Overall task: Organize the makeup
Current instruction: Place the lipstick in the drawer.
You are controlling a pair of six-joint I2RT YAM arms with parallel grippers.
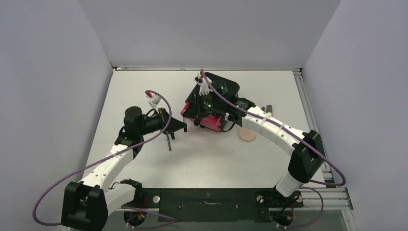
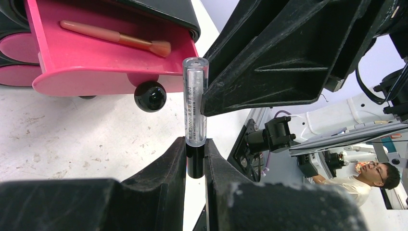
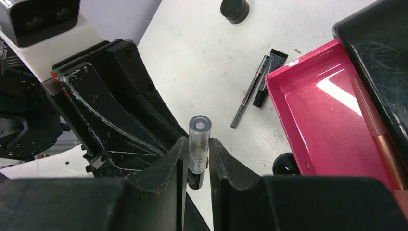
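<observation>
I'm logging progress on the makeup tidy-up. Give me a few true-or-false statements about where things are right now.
1. The pink drawer is open. True.
2. The orange-handled brush lies on the table. False: it lies inside the open drawer.
3. The left gripper holds a clear tube by its black end. True.
4. The round peach disc is in the drawer. False: it lies on the table, outside the drawer.
5. The small black jar stands on the table. True.

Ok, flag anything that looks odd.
Both hands are at the same clear tube near the open pink drawer: the left hand clamped on its black cap, the right hand still part open around the clear barrel. Odd unless they mean to uncap it.
</observation>
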